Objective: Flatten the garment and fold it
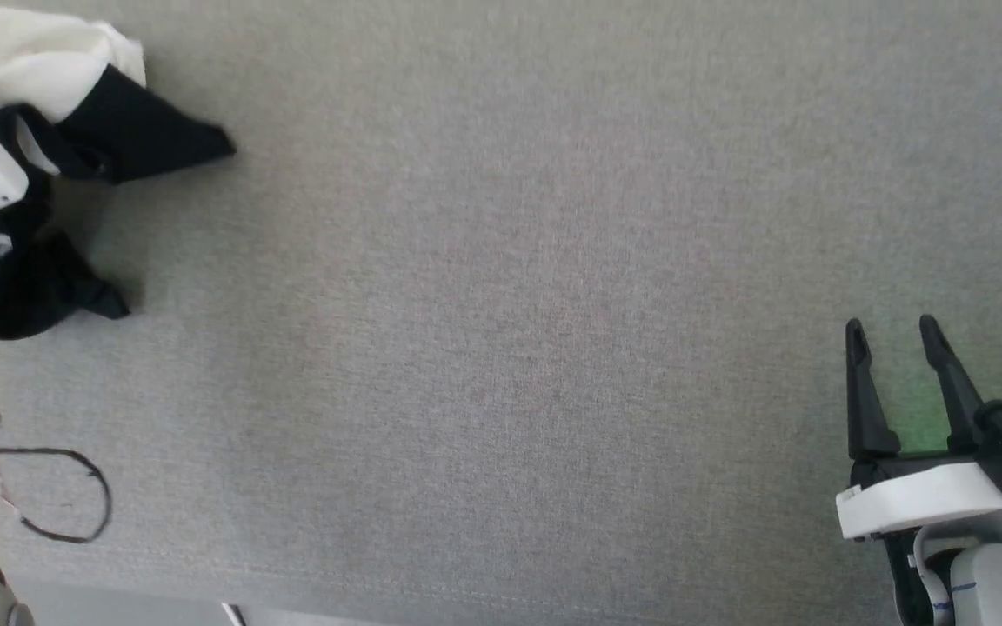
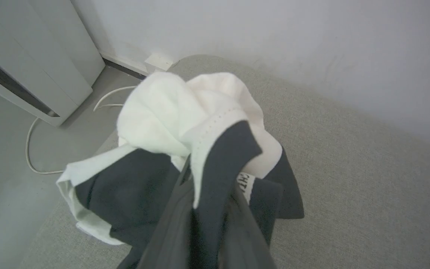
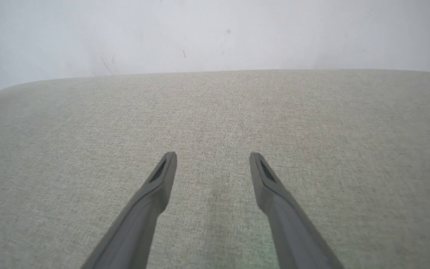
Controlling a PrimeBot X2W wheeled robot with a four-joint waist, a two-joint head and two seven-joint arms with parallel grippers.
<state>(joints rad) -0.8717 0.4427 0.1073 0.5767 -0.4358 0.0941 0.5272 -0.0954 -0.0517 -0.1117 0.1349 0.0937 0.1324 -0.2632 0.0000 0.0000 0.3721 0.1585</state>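
Head view showed the shirt (image 1: pixel 40 61) bunched up in a heap at the far left of the gray table (image 1: pixel 510 304) (all crumpled, like a ball of laundry). Its white part sat on top, and its black sleeves stuck out to the side.

From the left wrist camera, the left claw (image 2: pixel 211 179) had its two fingers squeezed together on a black bit of the shirt, with cloth pinched between them. The lump looked partly lifted by that pinch, but it was hard to be sure.

The right claw (image 1: pixel 892 335) was well away on the other side, low near the front. Its fingers stood wide apart with nothing between them, just above the bare table.

So the job had hardly begun. Nothing was flat and nothing was folded. The shirt needed to come to the middle of the table, get spread out smooth, and only then be folded. One pinch on a sleeve would likely not open it up. The right claw would probably have to grab another edge, so the two could pull the cloth out wide.
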